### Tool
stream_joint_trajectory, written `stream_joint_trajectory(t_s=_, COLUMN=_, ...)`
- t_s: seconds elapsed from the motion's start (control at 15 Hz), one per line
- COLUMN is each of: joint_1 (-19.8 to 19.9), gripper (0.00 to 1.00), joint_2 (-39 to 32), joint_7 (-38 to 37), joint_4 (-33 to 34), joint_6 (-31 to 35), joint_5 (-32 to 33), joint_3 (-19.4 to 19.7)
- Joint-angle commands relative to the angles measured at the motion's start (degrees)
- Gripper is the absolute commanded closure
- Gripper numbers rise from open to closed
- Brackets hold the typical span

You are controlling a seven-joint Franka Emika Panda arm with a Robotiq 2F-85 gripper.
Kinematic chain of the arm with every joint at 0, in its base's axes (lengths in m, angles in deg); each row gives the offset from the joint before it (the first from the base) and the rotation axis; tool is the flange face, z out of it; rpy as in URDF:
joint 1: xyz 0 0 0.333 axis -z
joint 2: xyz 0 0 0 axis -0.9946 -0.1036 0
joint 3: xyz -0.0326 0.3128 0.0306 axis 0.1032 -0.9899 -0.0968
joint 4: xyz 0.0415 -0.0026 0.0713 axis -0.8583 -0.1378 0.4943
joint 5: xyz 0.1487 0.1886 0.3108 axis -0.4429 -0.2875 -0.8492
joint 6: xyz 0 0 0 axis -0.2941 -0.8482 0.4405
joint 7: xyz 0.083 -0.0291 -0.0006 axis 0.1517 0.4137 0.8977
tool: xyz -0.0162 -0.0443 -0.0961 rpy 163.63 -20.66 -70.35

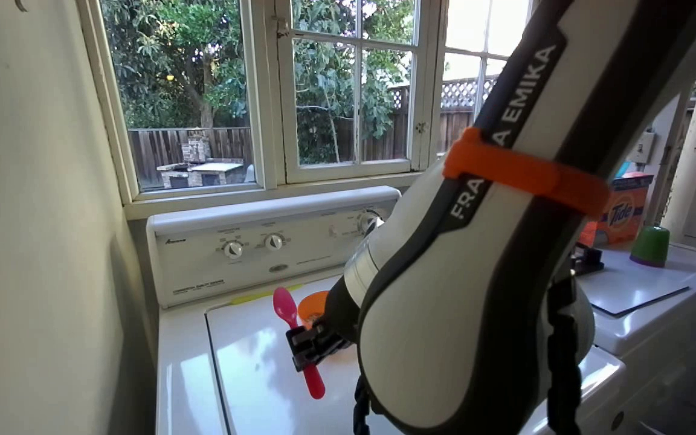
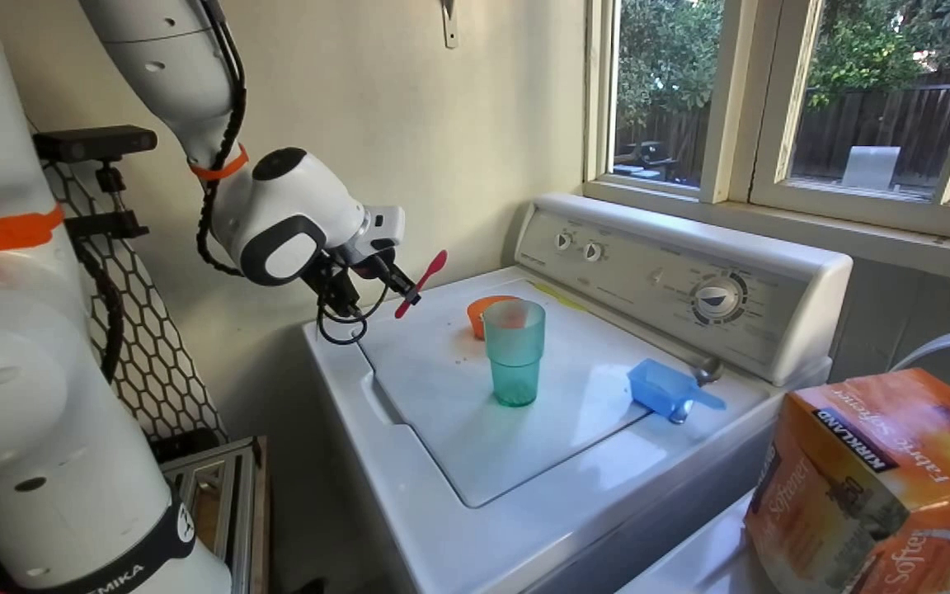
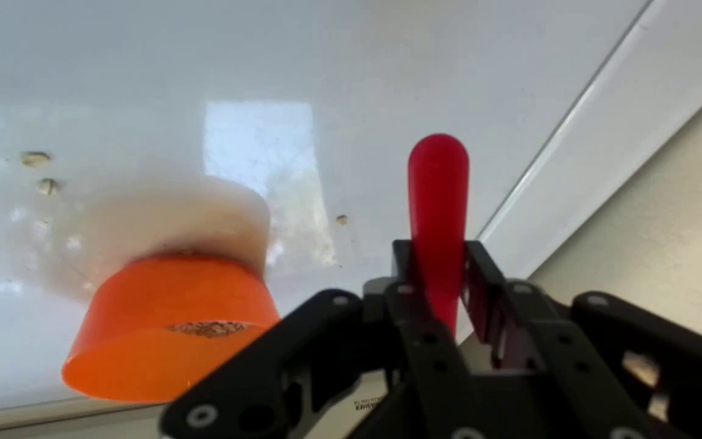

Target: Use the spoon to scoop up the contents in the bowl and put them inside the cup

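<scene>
My gripper [image 3: 440, 259] is shut on the red-pink spoon [image 3: 438, 183], gripping its handle. In both exterior views the spoon [image 2: 435, 264] is held slantwise above the white washer top, its scoop end [image 1: 286, 305] pointing up toward the back. Whether the scoop carries anything I cannot tell. The orange bowl [image 3: 174, 292] rests on the lid beside and below the gripper; brown flaky contents [image 3: 211, 329] show inside it. Nearer the front of an exterior view, the teal-green cup [image 2: 514, 363] stands upright, partly covering the bowl [image 2: 477, 318]. The cup is out of view in the wrist view.
A blue scoop [image 2: 660, 388] and a metal spoon [image 2: 707, 371] lie toward the lid's far side. Behind the bowl is a yellow flat item [image 2: 557, 297]. Small crumbs [image 3: 35, 160] dot the lid. The control panel [image 2: 648, 272] rises at the back, and a wall [image 1: 40, 241] flanks the washer.
</scene>
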Motion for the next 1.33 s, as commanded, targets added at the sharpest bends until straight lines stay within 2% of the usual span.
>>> stream_joint_trajectory(t_s=0.0, joint_1=1.1, gripper=0.94, joint_2=-3.8, joint_7=6.4, joint_4=0.0, joint_6=0.8, joint_5=1.2, joint_3=2.2)
stream_joint_trajectory(t_s=0.27, joint_1=1.7, gripper=0.94, joint_2=-4.5, joint_7=9.5, joint_4=0.0, joint_6=-0.7, joint_5=0.6, joint_3=3.7)
stream_joint_trajectory(t_s=0.67, joint_1=1.0, gripper=0.94, joint_2=-3.8, joint_7=13.0, joint_4=0.1, joint_6=-6.5, joint_5=-2.1, joint_3=5.4)
stream_joint_trajectory(t_s=1.0, joint_1=0.5, gripper=0.94, joint_2=-3.8, joint_7=14.4, joint_4=0.2, joint_6=-7.8, joint_5=-2.4, joint_3=6.4)
stream_joint_trajectory(t_s=1.07, joint_1=0.3, gripper=0.56, joint_2=-3.6, joint_7=14.6, joint_4=0.2, joint_6=-8.0, joint_5=-2.8, joint_3=6.5)
stream_joint_trajectory(t_s=1.2, joint_1=-0.6, gripper=0.45, joint_2=-2.2, joint_7=15.1, joint_4=0.2, joint_6=-8.7, joint_5=-4.6, joint_3=6.4)
stream_joint_trajectory(t_s=1.27, joint_1=-5.1, gripper=0.36, joint_2=-0.8, joint_7=19.5, joint_4=0.3, joint_6=-7.7, joint_5=-11.8, joint_3=9.8)
